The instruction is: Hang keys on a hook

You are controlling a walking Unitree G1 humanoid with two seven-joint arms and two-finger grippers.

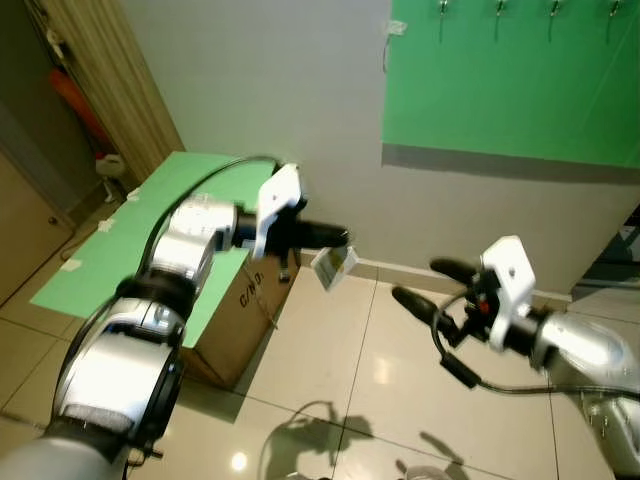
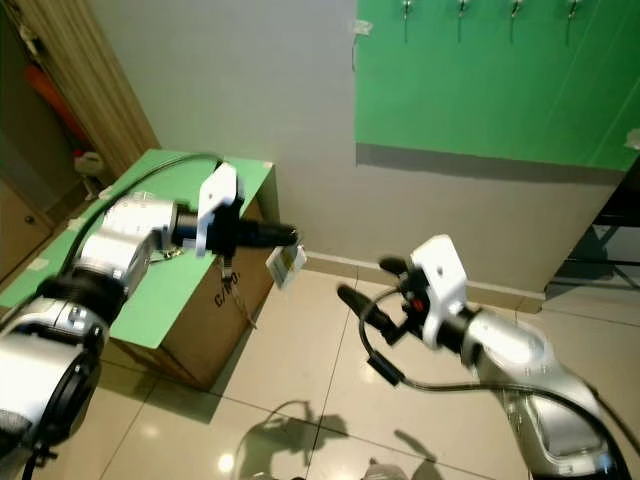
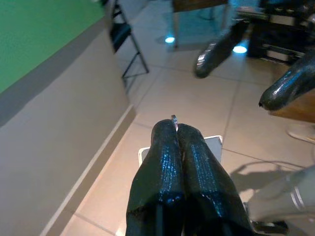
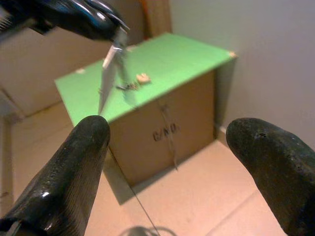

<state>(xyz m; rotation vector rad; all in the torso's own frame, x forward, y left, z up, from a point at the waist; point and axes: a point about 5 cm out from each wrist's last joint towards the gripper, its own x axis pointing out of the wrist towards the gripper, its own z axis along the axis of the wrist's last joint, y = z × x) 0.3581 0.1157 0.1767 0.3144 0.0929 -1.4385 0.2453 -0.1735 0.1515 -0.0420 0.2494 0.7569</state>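
My left gripper (image 1: 345, 238) is held out level over the tiled floor, shut on a key ring (image 3: 174, 120). A white tag (image 1: 333, 267) dangles under its fingertips. The same tag (image 4: 108, 78) hangs from the black fingers in the right wrist view. A row of metal hooks (image 1: 498, 12) runs along the top of the green wall board (image 1: 510, 90), well above and to the right of the keys. My right gripper (image 1: 420, 283) is low on the right, open and holding nothing, with its fingers pointing toward the tag.
A cardboard box (image 1: 250, 310) with a green top (image 1: 150, 230) stands against the wall on the left. Another small bunch of keys (image 4: 130, 86) lies on it. Dark furniture legs (image 1: 612, 268) stand at the far right. Tiled floor lies between.
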